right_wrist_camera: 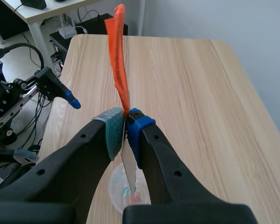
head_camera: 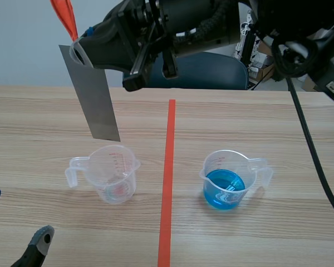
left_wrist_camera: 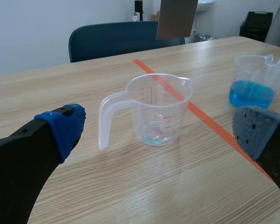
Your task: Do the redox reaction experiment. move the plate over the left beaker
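Observation:
A grey metal plate (head_camera: 94, 97) with an orange tag (head_camera: 65, 16) at its top hangs upright in the air. My right gripper (head_camera: 80, 53) is shut on its upper end, the arm reaching across from the right. The plate's lower edge is just above the left beaker (head_camera: 108, 173), which is clear and nearly empty. In the right wrist view the plate (right_wrist_camera: 129, 172) runs down between the pads toward that beaker (right_wrist_camera: 119, 191). My left gripper (head_camera: 16, 217) stands open low at the near left, with the left beaker (left_wrist_camera: 156, 109) ahead of it.
The right beaker (head_camera: 228, 181), holding blue liquid, stands right of the orange-red tape line. A blue chair (head_camera: 200, 69) is behind the table's far edge. The right arm's cable (head_camera: 312, 150) hangs over the table's right side.

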Tool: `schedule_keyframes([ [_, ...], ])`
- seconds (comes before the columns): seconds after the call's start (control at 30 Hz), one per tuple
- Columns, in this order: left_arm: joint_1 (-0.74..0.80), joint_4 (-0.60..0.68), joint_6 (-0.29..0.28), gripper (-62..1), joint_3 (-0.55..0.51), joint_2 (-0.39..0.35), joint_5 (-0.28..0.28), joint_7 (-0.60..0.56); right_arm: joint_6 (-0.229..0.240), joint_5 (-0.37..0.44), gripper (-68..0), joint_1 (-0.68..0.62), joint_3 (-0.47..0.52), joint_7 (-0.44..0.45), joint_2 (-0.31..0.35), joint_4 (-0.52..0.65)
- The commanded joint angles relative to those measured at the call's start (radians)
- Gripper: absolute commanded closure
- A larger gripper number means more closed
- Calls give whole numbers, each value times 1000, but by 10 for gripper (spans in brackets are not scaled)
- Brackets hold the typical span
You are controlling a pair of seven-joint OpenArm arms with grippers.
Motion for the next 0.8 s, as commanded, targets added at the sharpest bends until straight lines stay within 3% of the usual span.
schedule_keyframes([
  [0.0, -2, 17, 5, -623, 0, 39, -5, -1, 0, 1, -6, 16, -14, 16, -18, -35],
  [0.2, -3, 17, 17, -623, -23, 166, 10, 76, 2, -42, -6, 19, -43, 47, -55, -137],
  [0.4, -13, 10, 19, -623, -52, 219, 11, 164, 1, -90, -6, 22, -43, 124, -58, -180],
  [0.6, -60, -107, 40, -623, -69, 229, 13, 99, 2, -105, -6, 26, -43, 119, -86, -180],
  [0.77, -109, -246, 43, -623, -69, 229, 119, 2, 1, -103, -6, 48, -44, 124, -92, -180],
])
